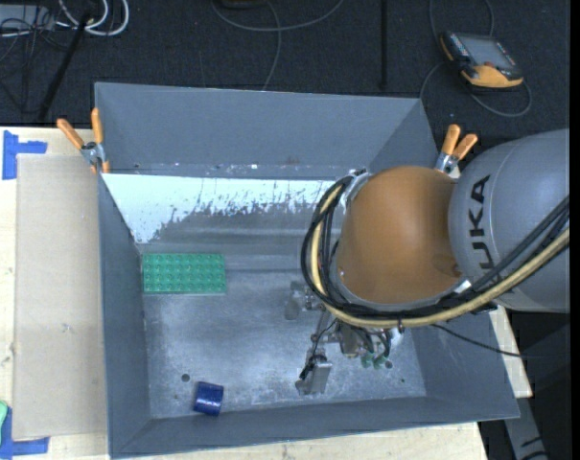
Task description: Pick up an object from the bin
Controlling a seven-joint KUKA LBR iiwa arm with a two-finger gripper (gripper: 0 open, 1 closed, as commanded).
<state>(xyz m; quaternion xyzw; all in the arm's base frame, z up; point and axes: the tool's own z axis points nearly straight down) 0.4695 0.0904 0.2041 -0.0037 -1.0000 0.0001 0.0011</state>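
While the small blue stub (208, 398) lies untouched by the front wall of the bin (117, 286), the gripper (315, 377) sits low, well to its right. We cannot tell how its jaws stand or what they hold, so we judge the pick not yet made. Farther back at left, the second of 2 things, a green studded plate (183, 274), lies flat, long axis left to right.

Your orange cover (395, 238) hides most of the gripper (320, 360) and the bin floor (242, 343) under it, and that little green thing (374, 359) beside it's too small to make out.
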